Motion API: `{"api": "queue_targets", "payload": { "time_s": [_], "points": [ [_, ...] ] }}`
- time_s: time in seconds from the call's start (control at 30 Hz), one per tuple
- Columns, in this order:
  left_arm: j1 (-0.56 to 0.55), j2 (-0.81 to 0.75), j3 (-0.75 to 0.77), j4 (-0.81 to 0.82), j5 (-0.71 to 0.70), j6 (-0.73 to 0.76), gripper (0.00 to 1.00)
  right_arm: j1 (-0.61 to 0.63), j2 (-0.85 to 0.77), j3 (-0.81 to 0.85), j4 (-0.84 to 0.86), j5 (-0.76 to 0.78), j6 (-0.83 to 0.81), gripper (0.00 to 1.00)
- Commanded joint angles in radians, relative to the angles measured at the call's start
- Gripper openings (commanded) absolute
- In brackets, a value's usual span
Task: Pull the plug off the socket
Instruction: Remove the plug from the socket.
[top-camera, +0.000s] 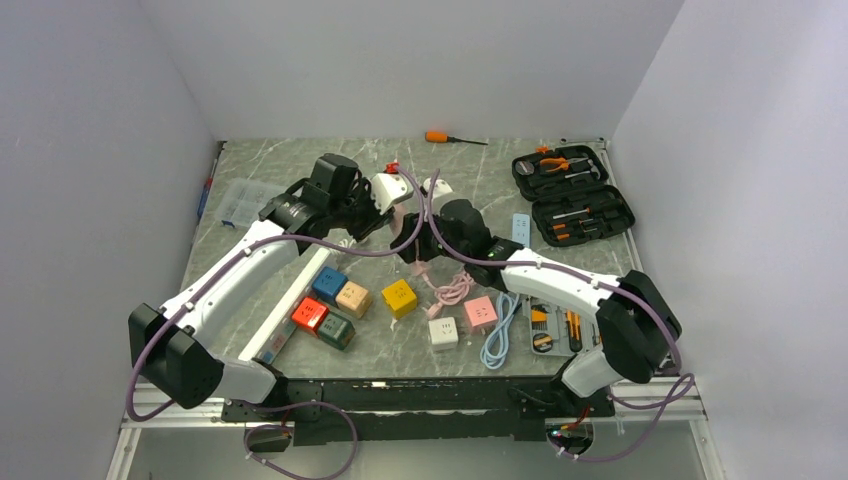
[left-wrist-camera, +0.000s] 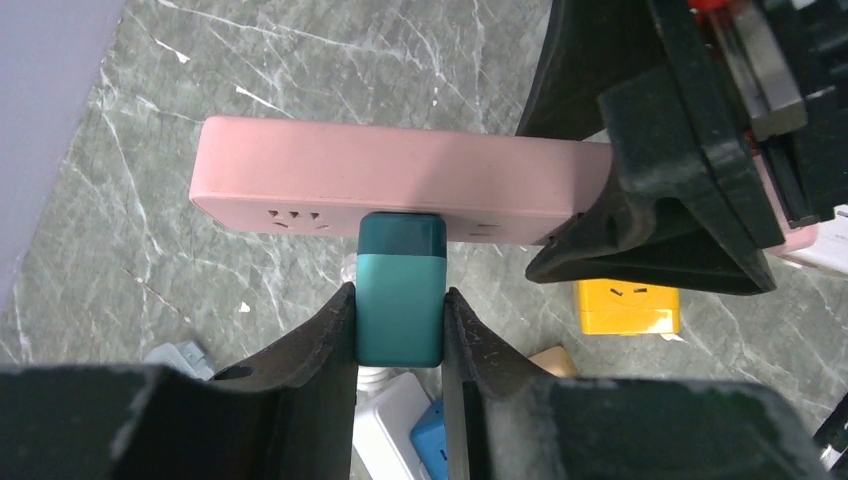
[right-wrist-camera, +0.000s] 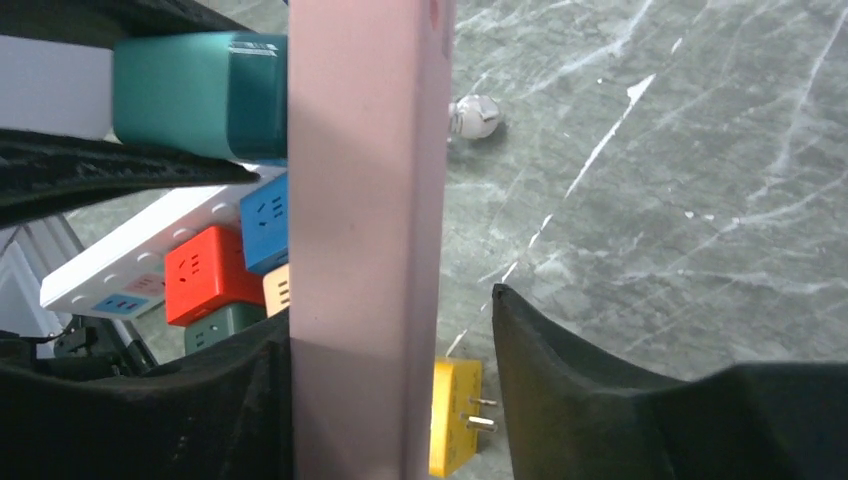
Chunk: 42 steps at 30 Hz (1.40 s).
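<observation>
A pink power strip hangs above the table, between the two arms in the top view. A teal plug sits in its socket face. My left gripper is shut on the plug, one finger on each side. My right gripper straddles the strip. Its left finger lies against the strip and its right finger stands off with a visible gap. The teal plug also shows in the right wrist view, still seated. In the top view the left gripper and the right gripper meet mid-table.
Coloured cube adapters lie below: yellow, blue, tan, red, green, white, pink. A white strip, a blue cable, an open tool case and an orange screwdriver are also there.
</observation>
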Motion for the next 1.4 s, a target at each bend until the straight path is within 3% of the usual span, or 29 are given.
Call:
{"api": "queue_targets", "payload": {
  "time_s": [0.0, 0.13, 0.3, 0.9, 1.37],
  "points": [
    [-0.007, -0.05, 0.011, 0.057, 0.043, -0.008, 0.0, -0.004, 0.029, 0.079, 0.068, -0.044, 0.015, 0.51],
    [-0.017, -0.054, -0.006, 0.057, 0.029, 0.009, 0.0, -0.004, 0.048, 0.101, 0.049, -0.026, 0.018, 0.16],
    [-0.035, -0.06, -0.029, 0.062, -0.021, 0.079, 0.0, -0.041, 0.053, 0.106, -0.004, 0.014, 0.017, 0.0],
    [-0.033, -0.069, -0.084, 0.018, -0.157, 0.18, 0.0, -0.23, 0.124, 0.057, -0.142, 0.185, -0.055, 0.0],
    [-0.033, -0.07, -0.126, 0.014, -0.241, 0.164, 0.0, -0.272, 0.266, 0.142, -0.174, 0.096, 0.018, 0.0]
  ]
}}
